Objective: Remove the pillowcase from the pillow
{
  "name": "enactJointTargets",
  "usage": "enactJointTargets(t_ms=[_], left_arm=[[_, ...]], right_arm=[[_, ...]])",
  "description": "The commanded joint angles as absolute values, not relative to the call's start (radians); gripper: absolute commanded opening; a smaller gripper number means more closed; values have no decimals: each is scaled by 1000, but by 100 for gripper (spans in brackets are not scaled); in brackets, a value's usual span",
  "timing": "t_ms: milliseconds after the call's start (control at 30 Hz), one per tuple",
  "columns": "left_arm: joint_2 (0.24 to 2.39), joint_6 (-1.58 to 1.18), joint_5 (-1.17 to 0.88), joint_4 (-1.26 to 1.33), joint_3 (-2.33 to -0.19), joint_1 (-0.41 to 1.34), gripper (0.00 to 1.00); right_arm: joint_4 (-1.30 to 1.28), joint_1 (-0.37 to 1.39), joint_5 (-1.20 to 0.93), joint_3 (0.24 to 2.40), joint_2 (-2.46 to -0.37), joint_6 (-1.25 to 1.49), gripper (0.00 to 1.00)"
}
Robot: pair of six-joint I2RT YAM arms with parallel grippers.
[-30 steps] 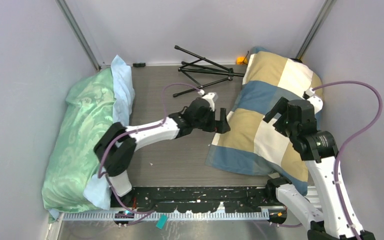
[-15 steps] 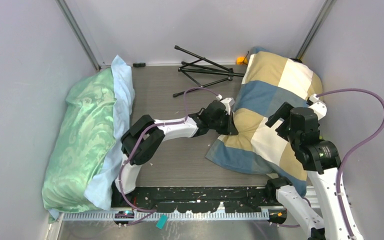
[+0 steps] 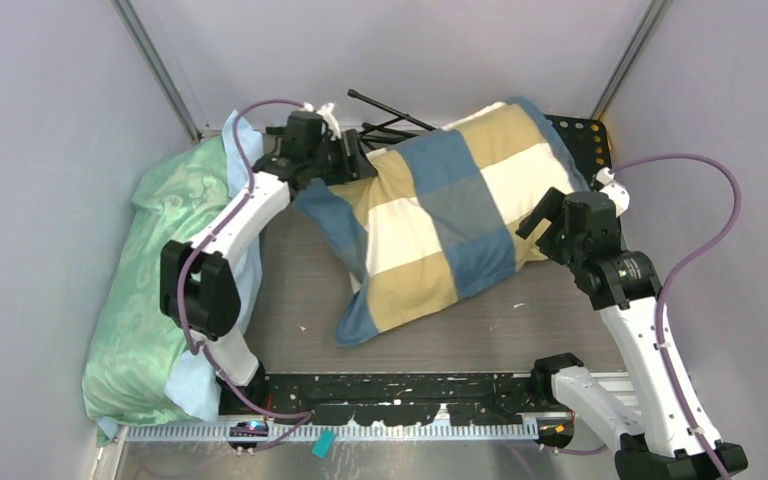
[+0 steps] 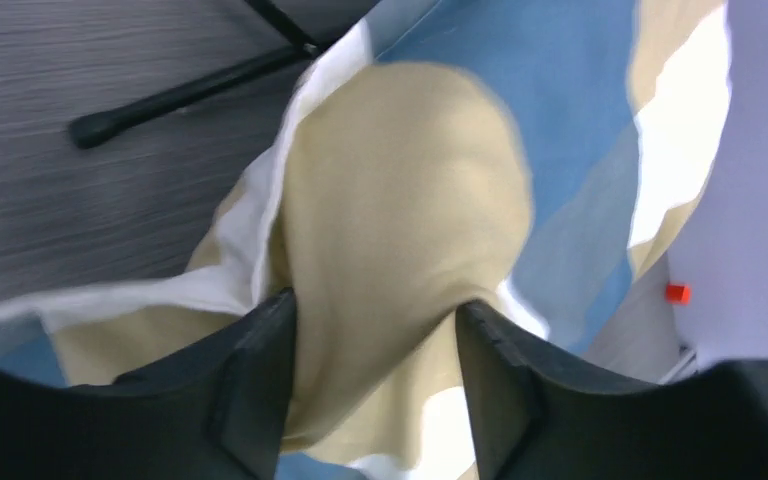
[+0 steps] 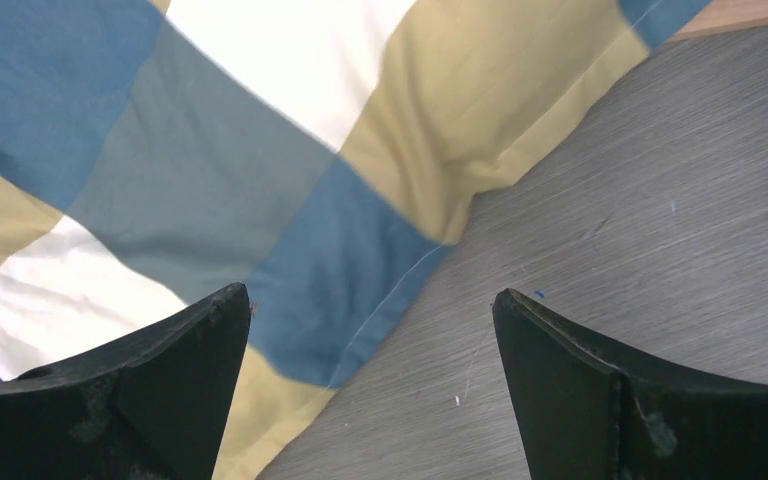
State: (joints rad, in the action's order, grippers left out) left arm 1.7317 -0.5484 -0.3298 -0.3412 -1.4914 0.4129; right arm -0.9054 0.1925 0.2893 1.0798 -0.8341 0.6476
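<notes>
The pillowcase [image 3: 440, 215], in blue, tan and cream-white blocks, lies across the middle and back of the table with the pillow hidden inside it. My left gripper [image 3: 352, 160] is at the back left and is opening around a bunched tan fold of the pillowcase [image 4: 400, 230], letting that corner go. My right gripper [image 3: 545, 222] hovers open and empty over the pillowcase's right edge [image 5: 340, 300] and the bare table beside it.
A mint-green pillow [image 3: 165, 270] with light blue cloth lies along the left wall. A black folded tripod [image 3: 385, 115] lies at the back behind the pillowcase, one leg in the left wrist view [image 4: 190, 90]. A black perforated plate [image 3: 580, 135] sits at the back right.
My left gripper took hold of the pillowcase's near-left edge and pulled it left and toward the back, dragging the whole pillow to the table's middle. The right arm shifted only slightly.
</notes>
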Motion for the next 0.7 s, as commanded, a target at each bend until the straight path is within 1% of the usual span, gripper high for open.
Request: enactJointTargets(t_ms=[0, 67, 100, 133, 267, 367, 400, 433, 467, 567, 667], left_arm=[[1631, -495, -290, -554, -1538, 412, 69], [1581, -490, -251, -564, -1518, 432, 77], [1552, -481, -218, -576, -1509, 455, 85], [1525, -468, -183, -595, -1503, 477, 87], [1412, -445, -45, -680, -1466, 594, 89], [1327, -449, 57, -695, -1393, 716, 89], [1304, -454, 85, -689, -1348, 760, 95], [1282, -460, 112, -681, -1314, 803, 99], [1265, -467, 147, -676, -1282, 845, 100], [1251, -482, 216, -655, -1193, 934, 100], [1278, -481, 307, -688, -1161, 996, 100]], right_arm=[[-852, 189, 258, 1108, -835, 649, 96], [-851, 190, 265, 1086, -827, 655, 96], [-852, 189, 269, 1076, -824, 657, 96], [-850, 189, 273, 1066, -820, 660, 96], [-830, 189, 295, 1017, -824, 678, 96], [-812, 174, 267, 1005, -873, 695, 96], [-803, 161, 248, 1005, -894, 700, 96], [-791, 132, 215, 1003, -920, 704, 97], [-775, 105, 195, 1000, -938, 709, 97], [-720, 24, 144, 977, -978, 736, 97], [-651, -80, 84, 936, -1014, 766, 98]])
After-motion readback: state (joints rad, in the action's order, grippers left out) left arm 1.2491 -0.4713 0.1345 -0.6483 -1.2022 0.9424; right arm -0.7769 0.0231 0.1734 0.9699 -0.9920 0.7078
